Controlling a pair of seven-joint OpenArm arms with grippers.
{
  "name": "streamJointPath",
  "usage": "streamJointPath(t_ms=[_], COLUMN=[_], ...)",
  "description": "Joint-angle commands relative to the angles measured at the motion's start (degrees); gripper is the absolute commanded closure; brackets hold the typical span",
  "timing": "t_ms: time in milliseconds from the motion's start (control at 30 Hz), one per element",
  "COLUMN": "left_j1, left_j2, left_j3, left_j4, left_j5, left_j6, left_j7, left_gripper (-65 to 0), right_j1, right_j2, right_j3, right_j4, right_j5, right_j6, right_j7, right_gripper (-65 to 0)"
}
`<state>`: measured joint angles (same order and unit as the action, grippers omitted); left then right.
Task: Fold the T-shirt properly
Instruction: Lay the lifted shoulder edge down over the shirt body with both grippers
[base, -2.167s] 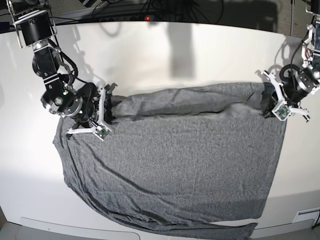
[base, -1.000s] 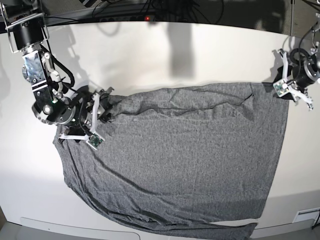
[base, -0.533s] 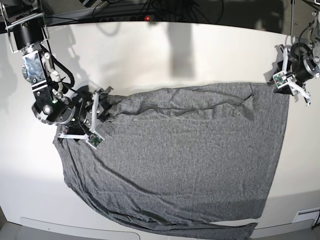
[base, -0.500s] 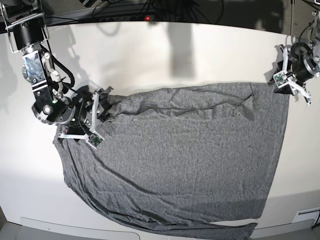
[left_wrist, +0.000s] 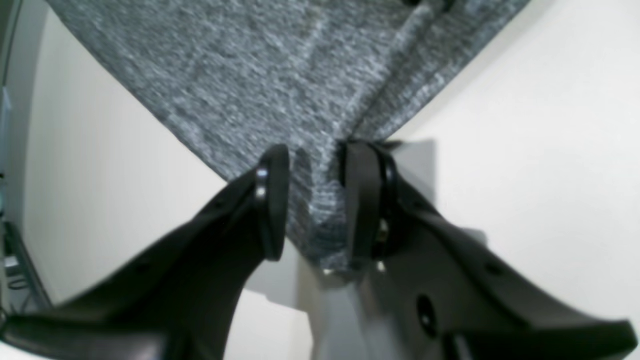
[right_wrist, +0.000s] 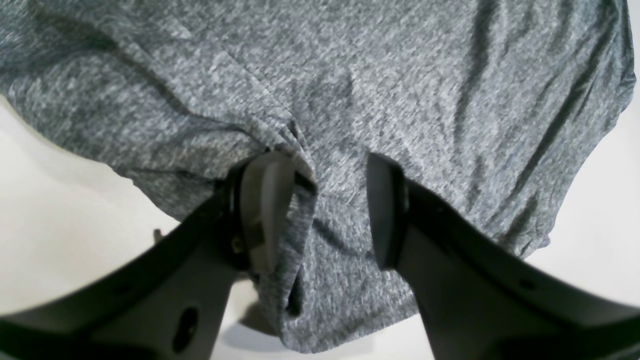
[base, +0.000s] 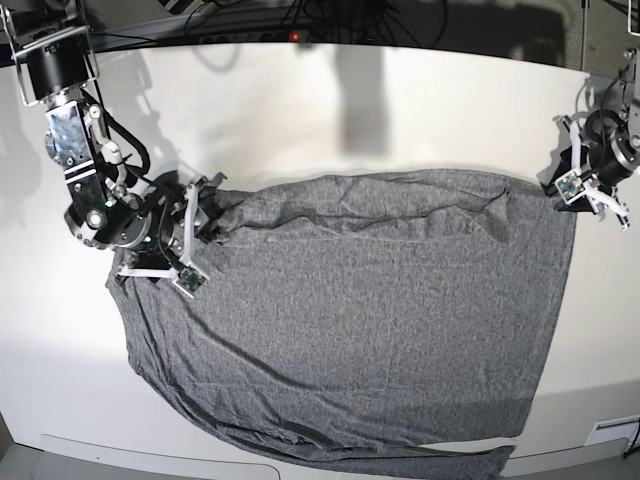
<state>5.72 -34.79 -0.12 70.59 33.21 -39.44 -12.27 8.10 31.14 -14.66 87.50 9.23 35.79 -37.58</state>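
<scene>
The heather-grey T-shirt (base: 350, 300) lies spread wide on the white table (base: 300, 110). Its near edge reaches the table's front. My right gripper (base: 212, 212) hovers above the shirt's far left end. In the right wrist view my right gripper (right_wrist: 325, 162) is open, its fingers set wide apart astride a rumpled ridge of the T-shirt (right_wrist: 350, 75). My left gripper (base: 560, 188) is at the shirt's far right corner. In the left wrist view my left gripper (left_wrist: 317, 150) is open, and a narrow corner of the T-shirt (left_wrist: 250, 60) lies between its fingers.
Dark cables and equipment (base: 300, 20) run behind the table's far edge. Bare white table surrounds the shirt on the far side and at both ends. A pale strip (base: 150, 450) borders the front left edge.
The far edge of the shirt still lies folded over. My left gripper has drifted slightly right and down by the corner. The right arm has stayed still.
</scene>
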Motion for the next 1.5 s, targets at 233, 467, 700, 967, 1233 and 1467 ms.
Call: streamJointPath(t_ms=[233, 467, 700, 967, 1233, 1467], left_j1=[-0.31, -0.17, -0.20, -0.17, -0.17, -0.17], left_j2=[-0.79, -0.81, -0.76, -0.79, -0.79, -0.79], left_j3=[9.16, 9.25, 9.22, 9.22, 9.22, 9.22], left_j4=[-0.48, -0.48, -0.46, -0.44, -0.42, -0.44], left_j5=[2.73, -4.20, -6.93, -8.55, -9.92, -9.92], left_j6=[-0.56, -0.56, -0.56, -0.17, -0.15, -0.17], left_j7=[4.66, 10.45, 12.46, 12.55, 12.52, 12.50], left_gripper=[0.0, 0.0, 0.0, 0.0, 0.0, 0.0], right_j1=[1.25, 0.92, -7.39, -11.54, -11.63, -9.81], right_j2=[0.96, 4.81, 8.24, 8.04, 5.51, 5.53], right_j3=[0.39, 0.42, 0.39, 0.39, 0.39, 0.39], right_j4=[1.01, 6.51, 9.57, 9.03, 3.04, 0.28], right_j5=[0.68, 9.49, 7.19, -3.76, -13.60, -13.57], right_j6=[-0.24, -0.17, 1.90, 1.49, -0.24, -0.22], right_j7=[-3.28, -8.96, -11.32, -4.09, 4.26, 4.79], right_gripper=[-28.0, -28.0, -28.0, -28.0, -28.0, -28.0])
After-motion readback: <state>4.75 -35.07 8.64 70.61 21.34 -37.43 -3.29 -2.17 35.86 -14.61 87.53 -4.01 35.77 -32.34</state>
